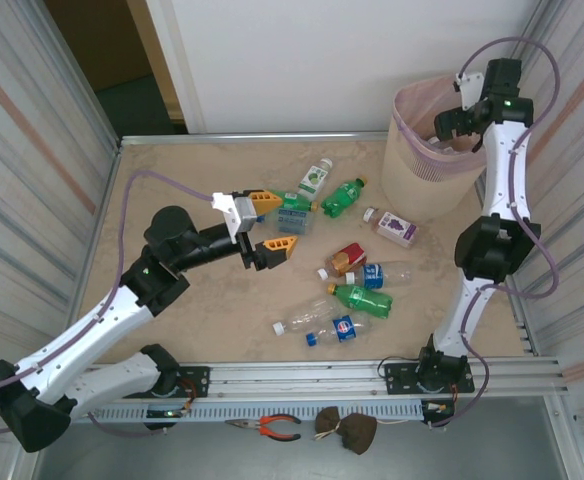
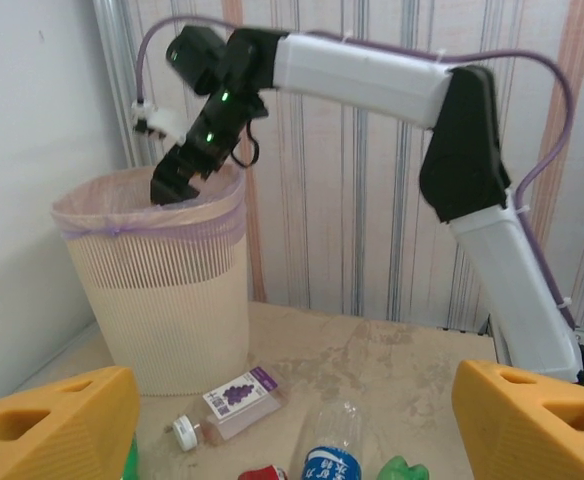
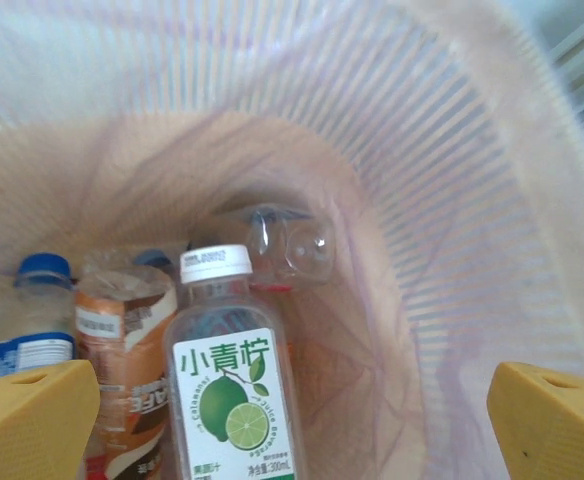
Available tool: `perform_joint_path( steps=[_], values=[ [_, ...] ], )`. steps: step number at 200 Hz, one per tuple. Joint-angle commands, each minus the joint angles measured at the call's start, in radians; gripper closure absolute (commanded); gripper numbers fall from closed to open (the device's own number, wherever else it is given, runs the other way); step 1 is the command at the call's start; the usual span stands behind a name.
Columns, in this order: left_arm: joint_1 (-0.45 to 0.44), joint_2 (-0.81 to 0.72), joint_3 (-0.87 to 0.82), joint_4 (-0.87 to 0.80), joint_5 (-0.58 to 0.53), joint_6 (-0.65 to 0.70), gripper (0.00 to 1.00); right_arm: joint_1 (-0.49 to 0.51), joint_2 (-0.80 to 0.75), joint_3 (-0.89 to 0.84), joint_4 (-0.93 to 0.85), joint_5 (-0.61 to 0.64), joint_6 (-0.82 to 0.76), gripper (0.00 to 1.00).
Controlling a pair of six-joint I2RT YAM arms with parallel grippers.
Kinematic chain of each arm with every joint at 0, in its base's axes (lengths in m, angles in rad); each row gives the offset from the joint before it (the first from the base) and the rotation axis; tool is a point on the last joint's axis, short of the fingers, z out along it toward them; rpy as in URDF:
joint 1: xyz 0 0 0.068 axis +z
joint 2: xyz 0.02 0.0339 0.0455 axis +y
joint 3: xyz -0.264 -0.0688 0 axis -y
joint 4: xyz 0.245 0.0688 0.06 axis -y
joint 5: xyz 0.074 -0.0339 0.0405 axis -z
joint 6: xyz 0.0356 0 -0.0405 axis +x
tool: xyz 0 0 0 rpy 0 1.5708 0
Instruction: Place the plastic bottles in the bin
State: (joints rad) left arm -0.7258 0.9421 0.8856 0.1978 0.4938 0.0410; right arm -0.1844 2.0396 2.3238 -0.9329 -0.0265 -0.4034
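Observation:
Several plastic bottles lie on the table: a white-capped one, a green one, a purple-labelled one, a red one, a clear blue-labelled one, another green one and a blue-labelled one. My left gripper hangs open just left of them, nothing between its orange fingers. My right gripper is open over the bin. Below it in the bin stands a lime-labelled bottle, free of both fingers, among other bottles.
Another bottle lies close by the left fingertips. Corrugated wall panels close in both sides and a white wall stands at the back. Pliers and a brown object lie in front of the base rail.

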Motion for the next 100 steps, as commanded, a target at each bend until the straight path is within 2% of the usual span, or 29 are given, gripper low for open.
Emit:
perform_joint_path(
  steps=[1,58,100],
  values=[
    [0.005,-0.012,0.025,-0.08,-0.038,-0.001,0.19,0.005,-0.088,-0.01,-0.007,-0.057,0.042,0.01],
    [-0.012,0.068,0.116,-0.302,-0.107,0.005,0.21,0.027,-0.289,-0.142,0.064,-0.187,0.117,0.01],
    [-0.087,0.204,0.255,-0.562,-0.167,0.084,0.24,0.059,-0.446,-0.308,0.145,-0.265,0.186,0.01]
  ],
)
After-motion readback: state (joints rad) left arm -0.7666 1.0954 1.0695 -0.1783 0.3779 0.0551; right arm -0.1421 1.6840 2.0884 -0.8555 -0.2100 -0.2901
